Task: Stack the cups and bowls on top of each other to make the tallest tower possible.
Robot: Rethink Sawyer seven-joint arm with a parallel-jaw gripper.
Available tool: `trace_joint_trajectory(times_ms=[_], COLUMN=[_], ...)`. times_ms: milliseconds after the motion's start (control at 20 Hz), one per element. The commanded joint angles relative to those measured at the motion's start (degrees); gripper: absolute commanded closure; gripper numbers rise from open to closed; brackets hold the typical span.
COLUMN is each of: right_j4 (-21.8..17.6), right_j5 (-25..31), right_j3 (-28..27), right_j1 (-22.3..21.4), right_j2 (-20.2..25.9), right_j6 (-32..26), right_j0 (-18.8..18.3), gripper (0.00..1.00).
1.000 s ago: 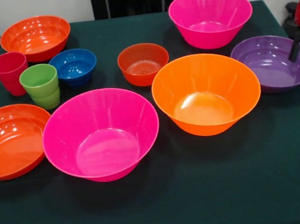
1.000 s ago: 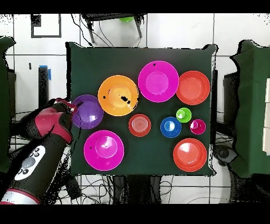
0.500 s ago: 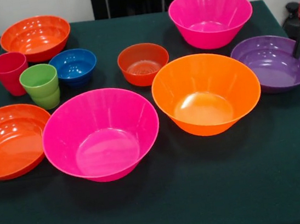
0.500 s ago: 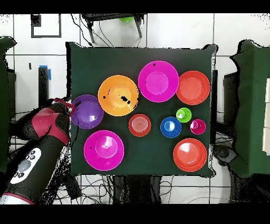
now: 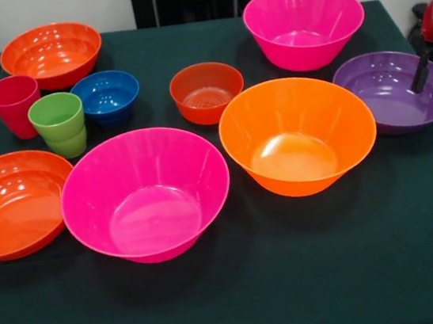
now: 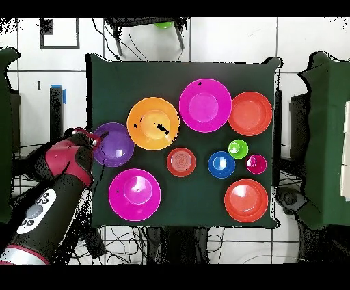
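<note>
We see the gripper [image 5: 422, 75] back down inside the purple bowl [image 5: 393, 91] rim after lifting slightly — finger state unreadable; no tower begun, bowl unmoved.

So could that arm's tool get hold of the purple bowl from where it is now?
Probably yes. The tool already hangs over the purple bowl at its outer rim, and nothing lies in the bowl or covers it. The large orange bowl sits close beside it, on the opposite side.

Hot pink bowls [image 5: 146, 194], an orange bowl [image 5: 298, 134], a purple bowl [image 5: 393, 91], dark green tablecloth [image 5: 311, 277].
</note>
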Motion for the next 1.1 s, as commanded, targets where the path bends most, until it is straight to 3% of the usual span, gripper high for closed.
trace_joint_trajectory(times_ms=[50, 700, 1100], right_j4=[2.41, 3.87, 2.93], right_j5=[2.02, 2.19, 2.53], right_j3=[-3.36, -3.16, -1.03], right_j1=[5.36, 5.57, 2.41], right_j2=[3.73, 3.07, 4.12], right_j6=[12.16, 11.13, 9.43], right_j0=[0.65, 1.06, 0.47], gripper=[0.0, 0.0, 0.0])
